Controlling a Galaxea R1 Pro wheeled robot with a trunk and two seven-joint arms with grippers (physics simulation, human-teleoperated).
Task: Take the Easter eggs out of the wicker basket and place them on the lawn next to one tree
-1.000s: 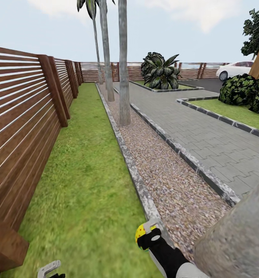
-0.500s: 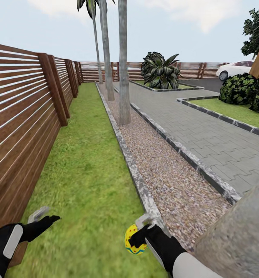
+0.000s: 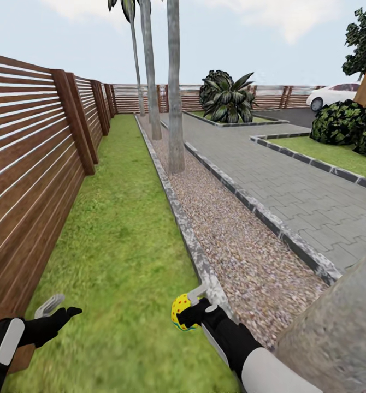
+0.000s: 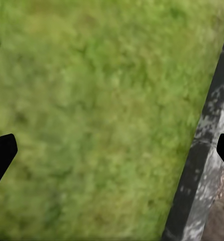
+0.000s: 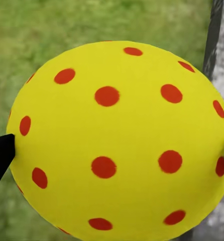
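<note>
Your right claw (image 3: 187,312) pinches a yellow egg (image 3: 179,312) with red dots, holding it above the lawn (image 3: 123,229) just beside the grey stone kerb (image 3: 183,229) — in the right wrist view the egg (image 5: 117,143) sits between both black fingertips (image 5: 0,155). Your left claw (image 3: 54,310) hangs over the grass with its fingers spread and nothing between them. A mottled grey tree trunk (image 3: 336,333) rises close at your right, in the gravel strip (image 3: 232,245); a wooden fence (image 3: 35,180) borders the lawn — on your left.
</note>
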